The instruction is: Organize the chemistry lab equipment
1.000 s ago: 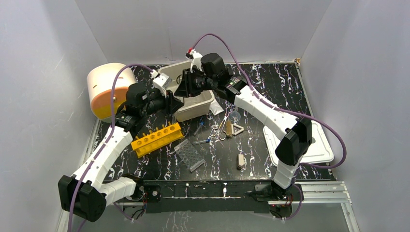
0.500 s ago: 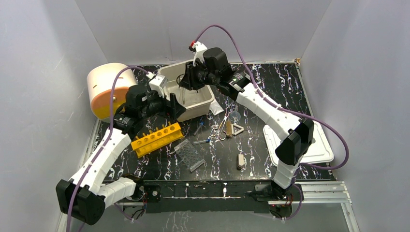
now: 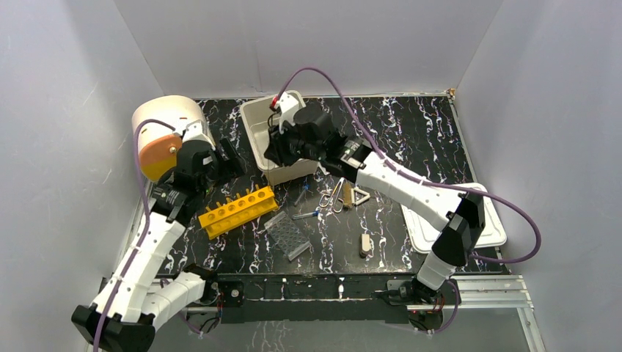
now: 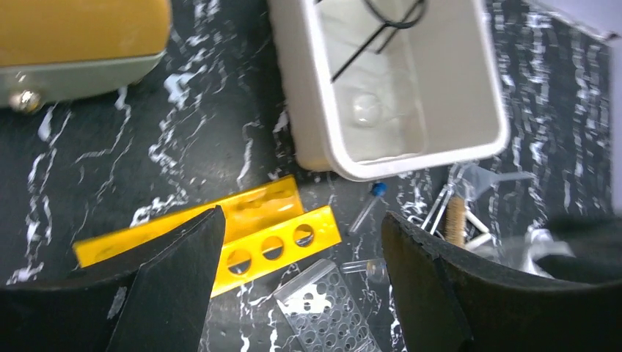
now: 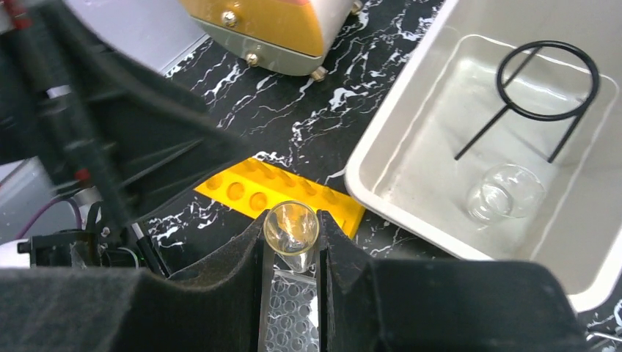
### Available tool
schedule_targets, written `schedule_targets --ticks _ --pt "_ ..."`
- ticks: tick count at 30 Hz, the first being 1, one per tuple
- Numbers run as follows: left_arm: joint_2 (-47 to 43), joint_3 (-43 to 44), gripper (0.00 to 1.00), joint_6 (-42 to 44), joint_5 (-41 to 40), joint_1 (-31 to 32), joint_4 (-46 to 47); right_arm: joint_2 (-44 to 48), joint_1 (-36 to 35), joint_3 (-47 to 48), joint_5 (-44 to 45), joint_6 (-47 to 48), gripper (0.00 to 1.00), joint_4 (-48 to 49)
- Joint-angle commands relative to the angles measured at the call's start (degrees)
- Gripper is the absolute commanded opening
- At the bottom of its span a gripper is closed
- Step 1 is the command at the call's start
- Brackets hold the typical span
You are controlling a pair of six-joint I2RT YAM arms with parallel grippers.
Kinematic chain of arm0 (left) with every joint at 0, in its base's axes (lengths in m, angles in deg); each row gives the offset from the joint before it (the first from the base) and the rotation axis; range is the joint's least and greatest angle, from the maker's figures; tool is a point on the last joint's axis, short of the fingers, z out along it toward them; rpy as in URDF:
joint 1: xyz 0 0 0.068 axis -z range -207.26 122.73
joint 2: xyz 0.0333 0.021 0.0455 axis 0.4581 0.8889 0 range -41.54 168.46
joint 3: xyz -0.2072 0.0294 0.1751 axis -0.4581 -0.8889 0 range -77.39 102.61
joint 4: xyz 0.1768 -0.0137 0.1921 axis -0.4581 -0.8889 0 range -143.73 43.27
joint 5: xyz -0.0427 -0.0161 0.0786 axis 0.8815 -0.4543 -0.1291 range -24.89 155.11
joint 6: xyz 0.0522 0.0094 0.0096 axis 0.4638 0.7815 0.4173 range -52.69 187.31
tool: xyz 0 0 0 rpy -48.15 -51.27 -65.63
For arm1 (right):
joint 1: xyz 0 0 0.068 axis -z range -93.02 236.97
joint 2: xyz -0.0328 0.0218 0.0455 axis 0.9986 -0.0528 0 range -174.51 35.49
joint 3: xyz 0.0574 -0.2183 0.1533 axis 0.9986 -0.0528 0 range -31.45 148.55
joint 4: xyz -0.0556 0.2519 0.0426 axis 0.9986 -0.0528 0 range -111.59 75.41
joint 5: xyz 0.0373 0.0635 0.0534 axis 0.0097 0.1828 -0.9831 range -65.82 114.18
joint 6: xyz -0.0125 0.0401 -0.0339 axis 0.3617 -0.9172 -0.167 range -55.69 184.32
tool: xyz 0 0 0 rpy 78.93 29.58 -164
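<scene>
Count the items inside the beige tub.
2: a black wire ring-stand toward one end, a clear round dish by its legs. Part of the tub is hidden.

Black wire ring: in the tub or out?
In. The wire ring lies inside the tub, beside a small clear dish.

No words, numbers or signs to read anywhere. Nothing printed on the yellow rack [image 3: 238, 211] at 8 o'clock, the beige tub [image 3: 257, 136] at 11 o'clock, the clear tray [image 3: 287, 236] with little holes, or the flat white lid [image 3: 488, 227].
</scene>
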Motion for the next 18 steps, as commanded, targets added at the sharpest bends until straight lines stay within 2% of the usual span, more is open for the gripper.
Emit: schedule_targets --ticks 1,7,10,14,18 --pt "5.65 5.29 0.76 -7.49 -7.31 -0.99 -9.42 3.94 -4.29 -2.91 6.69 3.81 0.26 8.48" --pt "16.39 11.12 0.76 -8.69 1.91 -5.28 -14.07 3.76 -8.46 -6.17 10.99 7.19 0.26 13.34" --pt "20.49 13.61 0.7 -8.7 6.97 -7.92 -15.13 3.0 -9.95 -7.31 12.14 8.75 0.26 15.95" --pt "21.88 15.15 0.67 -8.88 10.22 -8.29 -13.62 2.86 -10.64 -11.2 13.82 9.29 0.25 21.58" --pt "21.88 15.75 0.61 -8.91 10.13 -8.3 -13.76 1.99 -10.84 -12.39 15.07 9.46 0.25 24.21"
